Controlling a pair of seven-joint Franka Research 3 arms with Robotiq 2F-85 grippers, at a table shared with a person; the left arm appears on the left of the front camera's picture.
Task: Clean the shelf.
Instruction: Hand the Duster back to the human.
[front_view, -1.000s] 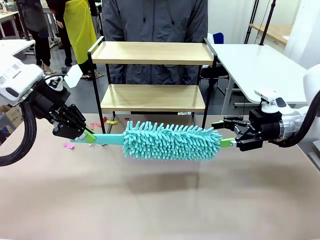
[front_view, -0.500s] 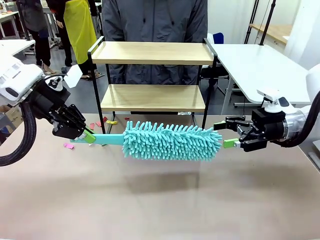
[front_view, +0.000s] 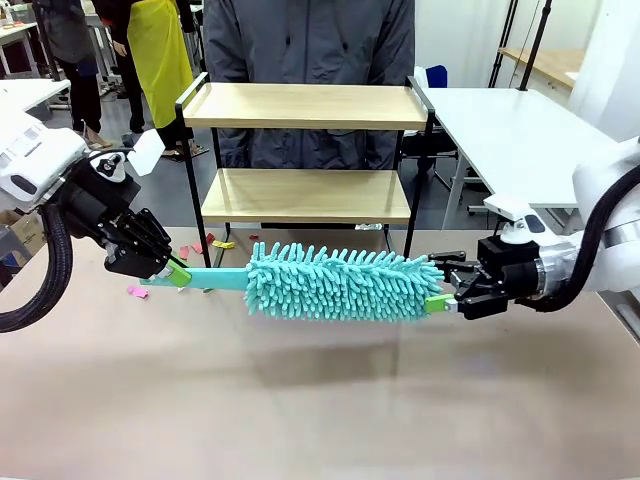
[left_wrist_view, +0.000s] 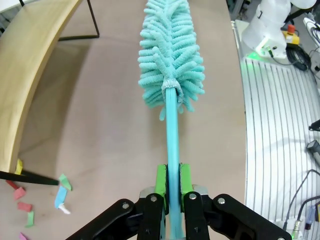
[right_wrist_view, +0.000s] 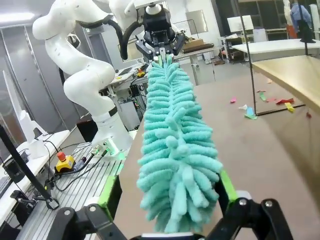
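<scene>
Your left arm comes in from the left edge of the front view, wrist angled down and toward the middle of the table. Its left gripper (front_view: 172, 268) is clamped tight on the flat turquoise handle of the fluffy turquoise microfibre duster (front_view: 345, 282); in the left wrist view the green pads (left_wrist_view: 160, 181) press both sides of that handle just above the black fingers of the gripper (left_wrist_view: 172, 184).

Your right arm reaches in from the right edge, forearm nearly level, wrist pointing toward the left. The right gripper (front_view: 440, 285) stands with its jaws spread wide around the far tip of the duster; in the right wrist view the fluffy head (right_wrist_view: 172, 150) runs between the two green pads (right_wrist_view: 109, 192) of the gripper (right_wrist_view: 167, 200), and you cannot tell whether either pad touches it.

The duster's long axis lies almost level, running left to right across the front view above the light brown tabletop (front_view: 320, 400), handle to your left, fluffy end to your right.

The small two-tier shelf with light wooden boards and thin black metal frame (front_view: 305, 150) stands upright at the far side of the table, just behind the duster, long side facing you. A person in a grey jacket (front_view: 310, 45) stands behind it. Small scraps of coloured paper (front_view: 137, 292) lie on the table near the shelf's left legs.
</scene>
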